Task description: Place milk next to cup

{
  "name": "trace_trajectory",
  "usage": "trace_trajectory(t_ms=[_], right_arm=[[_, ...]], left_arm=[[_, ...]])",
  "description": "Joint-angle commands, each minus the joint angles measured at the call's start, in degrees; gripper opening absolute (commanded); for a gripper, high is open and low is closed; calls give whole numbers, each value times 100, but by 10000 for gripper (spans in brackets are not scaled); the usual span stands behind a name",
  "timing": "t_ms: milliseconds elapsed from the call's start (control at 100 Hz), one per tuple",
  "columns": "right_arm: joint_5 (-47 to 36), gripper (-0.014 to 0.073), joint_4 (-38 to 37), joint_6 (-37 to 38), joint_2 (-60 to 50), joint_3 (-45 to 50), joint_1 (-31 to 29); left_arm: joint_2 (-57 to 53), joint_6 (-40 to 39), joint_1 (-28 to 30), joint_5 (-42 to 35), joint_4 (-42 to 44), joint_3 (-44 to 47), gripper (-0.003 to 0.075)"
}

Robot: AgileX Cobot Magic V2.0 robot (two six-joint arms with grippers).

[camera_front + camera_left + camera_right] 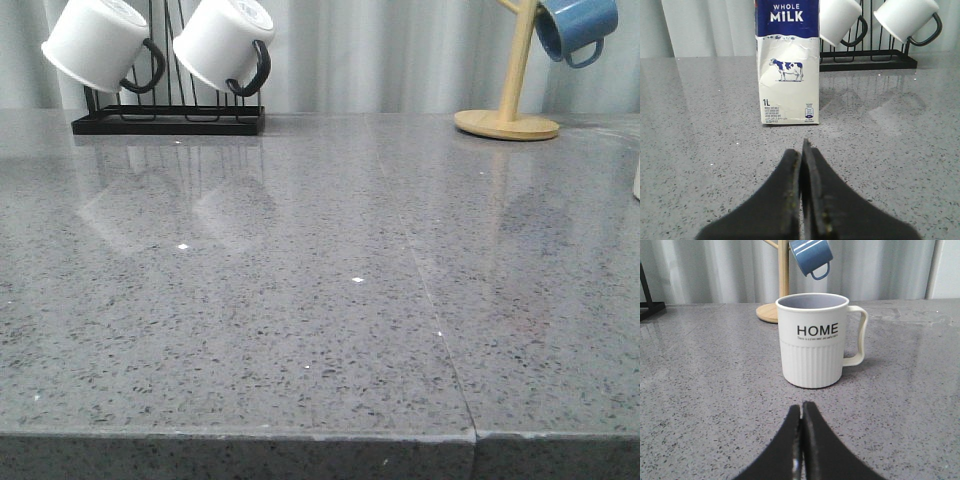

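Note:
The milk carton point(788, 65), white with a dark blue top, "WHOLE MILK" lettering and a cow picture, stands upright on the grey counter in the left wrist view. My left gripper point(801, 150) is shut and empty, a short way in front of it. The off-white ribbed "HOME" cup point(813, 340) stands upright in the right wrist view, its handle to one side. My right gripper point(801, 410) is shut and empty, just short of the cup. Neither gripper nor the milk shows in the front view; only a white sliver at its right edge point(637, 178) may be the cup.
A black rack point(168, 120) holds two white mugs with black handles point(100, 42) point(224, 42) at the back left; it stands behind the milk point(867, 59). A wooden mug tree point(508, 118) with a blue mug point(574, 26) stands at the back right, behind the cup point(785, 275).

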Motion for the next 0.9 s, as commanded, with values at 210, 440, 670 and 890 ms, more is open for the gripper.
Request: trace_trajectory(t_ms=[210,440,670,890], right_arm=[[-498,-57,7,-46,-122,-104,-14],[-498,-57,7,-46,-122,-104,-14],[-589,-57,7,-46,-122,-104,-14],[-511,-57,7,-46,-122,-267,-14]], left_arm=[[-158,-62,-19,-433,-40,352,-20],[-158,-62,-19,-433,-40,352,-20],[-158,-62,-19,-433,-40,352,-20],[-158,-62,-19,-433,-40,352,-20]])
